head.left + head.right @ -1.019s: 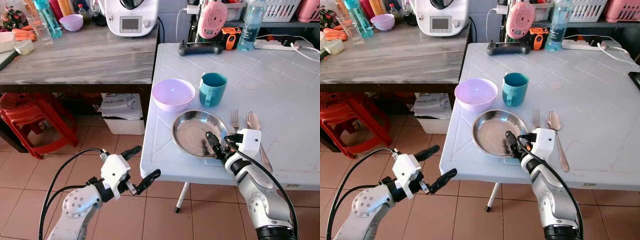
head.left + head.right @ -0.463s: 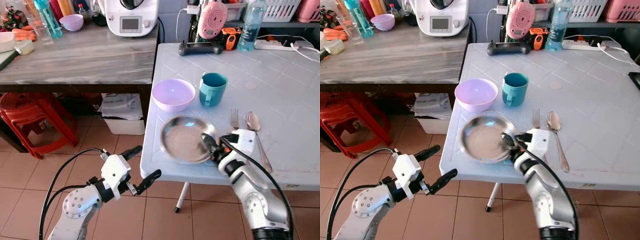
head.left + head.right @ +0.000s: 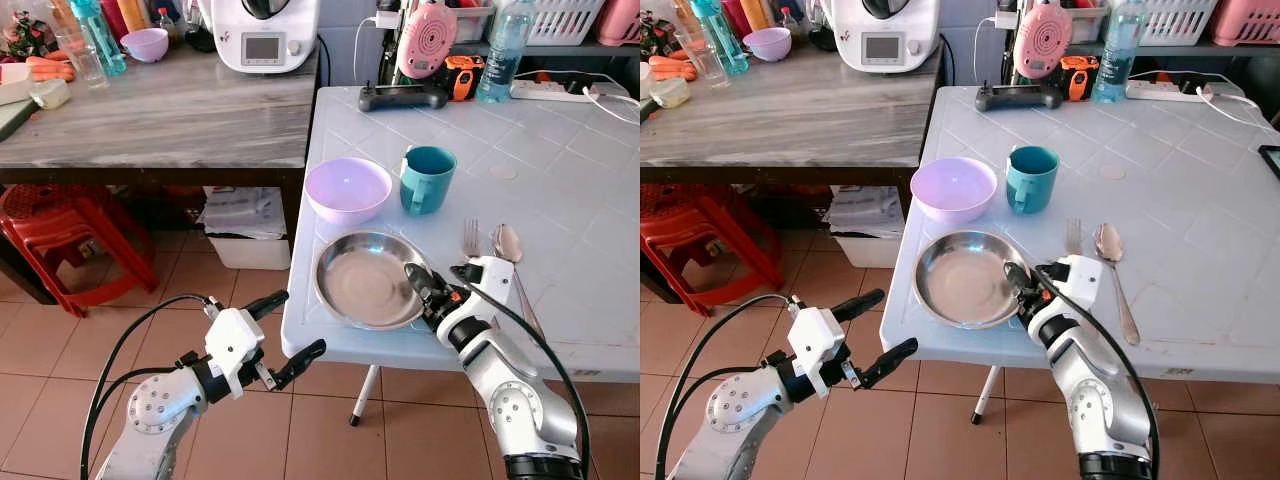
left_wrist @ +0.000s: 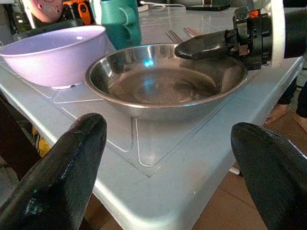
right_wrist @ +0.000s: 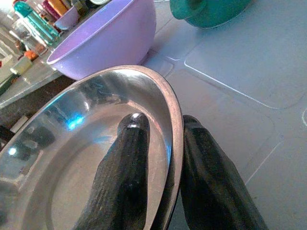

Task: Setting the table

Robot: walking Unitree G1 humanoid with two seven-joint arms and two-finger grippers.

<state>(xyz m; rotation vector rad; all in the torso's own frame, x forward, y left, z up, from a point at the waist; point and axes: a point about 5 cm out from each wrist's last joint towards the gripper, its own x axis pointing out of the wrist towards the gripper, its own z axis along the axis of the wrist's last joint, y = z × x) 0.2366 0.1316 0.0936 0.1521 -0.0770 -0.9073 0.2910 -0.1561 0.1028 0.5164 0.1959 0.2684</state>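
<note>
A round steel plate (image 3: 365,279) lies near the front left edge of the white table (image 3: 560,170). My right gripper (image 3: 424,288) is shut on the plate's right rim; one finger (image 5: 125,158) is inside the dish and the other (image 5: 206,177) outside it. Behind the plate stand a lilac bowl (image 3: 346,188) and a teal mug (image 3: 427,178). A fork (image 3: 470,238) and a spoon (image 3: 505,243) lie to the plate's right. My left gripper (image 3: 280,328) hangs open beside the table's edge, over the floor, with nothing between its fingers (image 4: 67,158).
A grey counter (image 3: 160,105) at the left carries a white kitchen machine (image 3: 262,32), bottles and a small bowl. Red stools (image 3: 60,235) stand under it. A black remote (image 3: 404,96), a water bottle (image 3: 496,45) and a power strip (image 3: 560,90) sit at the table's back.
The right gripper has dragged the steel plate to the left, nearer the table's front left edge, lifting it briefly and setting it flat. The left arm has stayed put.
</note>
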